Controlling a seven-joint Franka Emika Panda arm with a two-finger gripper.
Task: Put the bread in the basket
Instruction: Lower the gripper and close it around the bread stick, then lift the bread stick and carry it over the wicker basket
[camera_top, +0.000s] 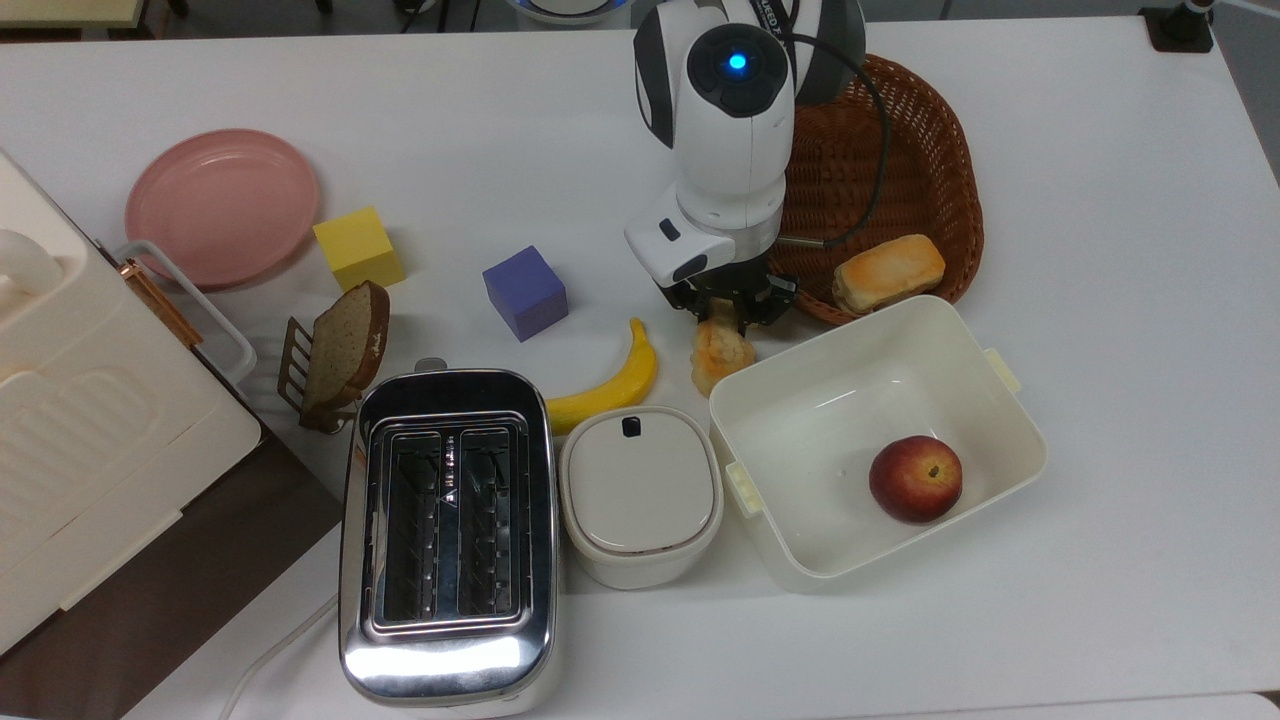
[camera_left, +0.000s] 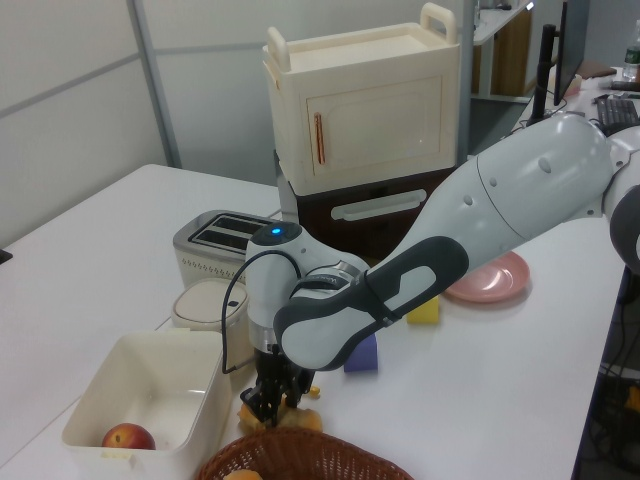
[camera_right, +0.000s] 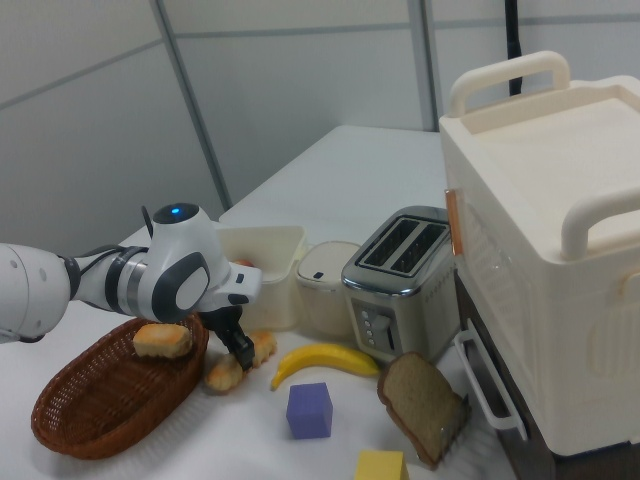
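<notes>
In the top view, nearest the lower edge stands the toaster (camera_top: 447, 535), with a lidded cream pot (camera_top: 640, 495) at its 3 o'clock and the white tub (camera_top: 985, 400) beyond that, a peach (camera_top: 915, 478) lying inside it. Farther back, the banana (camera_top: 605, 385) lies on the counter (camera_top: 1120, 250). At the banana's 3 o'clock the bread (camera_top: 720, 352) lies on the counter, just outside the tub's corner. The gripper (camera_top: 735, 310) is down over its far end, fingers pinching the bread between them. At the gripper's 1 o'clock sits the basket (camera_top: 925, 170), a short bun (camera_top: 888, 272) resting inside its near rim.
</notes>
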